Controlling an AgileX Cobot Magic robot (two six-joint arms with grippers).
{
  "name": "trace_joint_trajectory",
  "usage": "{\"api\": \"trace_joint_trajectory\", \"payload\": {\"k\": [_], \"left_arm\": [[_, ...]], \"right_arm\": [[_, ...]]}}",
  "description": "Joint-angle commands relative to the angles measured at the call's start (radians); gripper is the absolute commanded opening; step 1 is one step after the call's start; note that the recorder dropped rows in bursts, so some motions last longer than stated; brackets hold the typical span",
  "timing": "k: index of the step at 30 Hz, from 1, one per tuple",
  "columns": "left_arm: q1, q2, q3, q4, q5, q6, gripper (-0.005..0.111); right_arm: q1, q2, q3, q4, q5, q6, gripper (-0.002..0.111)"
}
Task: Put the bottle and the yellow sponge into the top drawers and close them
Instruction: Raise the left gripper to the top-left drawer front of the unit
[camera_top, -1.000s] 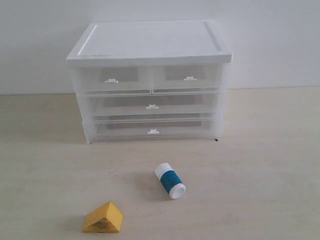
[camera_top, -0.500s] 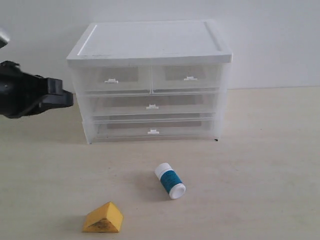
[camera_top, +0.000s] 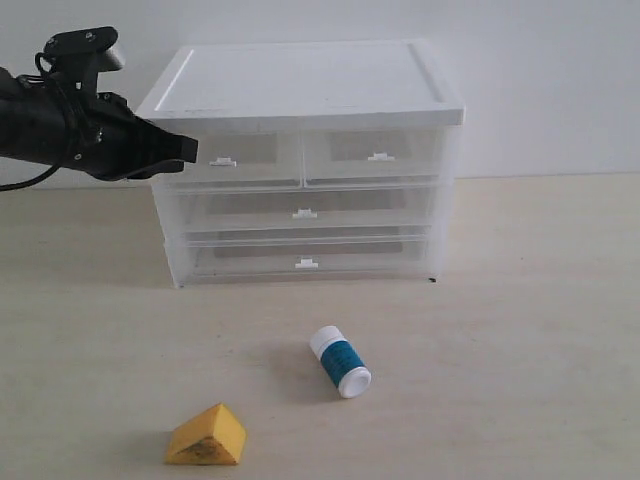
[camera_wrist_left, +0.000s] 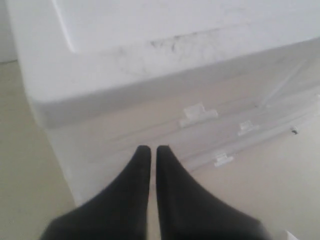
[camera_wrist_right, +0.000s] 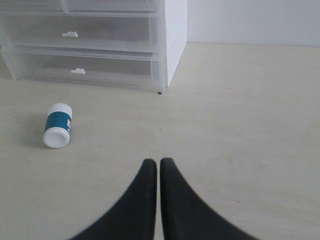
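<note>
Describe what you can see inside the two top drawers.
The left top drawer and right top drawer are shut; their cloudy fronts show no object, but hide detail. The bottle and yellow sponge lie outside.

bare lab tabletop (camera_top: 540, 300), blank wall (camera_top: 550, 90)

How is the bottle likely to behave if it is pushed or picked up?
The round bottle lies on its side on the table, so a nudge would probably roll it. Its plastic looks smooth, so it may slip in a grip. Being small, it is likely light.
</note>
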Motion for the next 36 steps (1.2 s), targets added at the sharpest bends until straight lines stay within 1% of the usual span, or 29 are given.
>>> {"api": "trace_joint_trajectory", "payload": {"k": [1,7,15,29,33,36], "left_arm": [[-0.004,0.045,-0.061,0.014,0.004,0.008,0.004],[-0.004,0.084,-0.086,0.014,0.006,0.008,0.004],[-0.004,0.084,-0.086,0.010,-0.003,0.008,0.004],[-0.004,0.084,-0.086,-0.006,0.026,-0.003,0.004],[-0.004,0.084,-0.086,-0.012,0.028,-0.003,0.004],[-0.004,0.084,-0.086,-0.012,0.030,-0.003,0.004]], "right_arm": [[-0.003,-0.005,0.000,-0.001,-0.011,-0.004,0.000],[-0.003,-0.005,0.000,-0.001,-0.011,-0.004,0.000],[-0.003,-0.005,0.000,-0.001,-0.011,-0.004,0.000],[-0.003,-0.005,0.000,-0.001,-0.015,-0.007,0.000],[-0.003,-0.005,0.000,0.015,-0.100,0.020,0.000],[-0.003,-0.005,0.000,0.119,-0.217,0.116,0.000]]}}
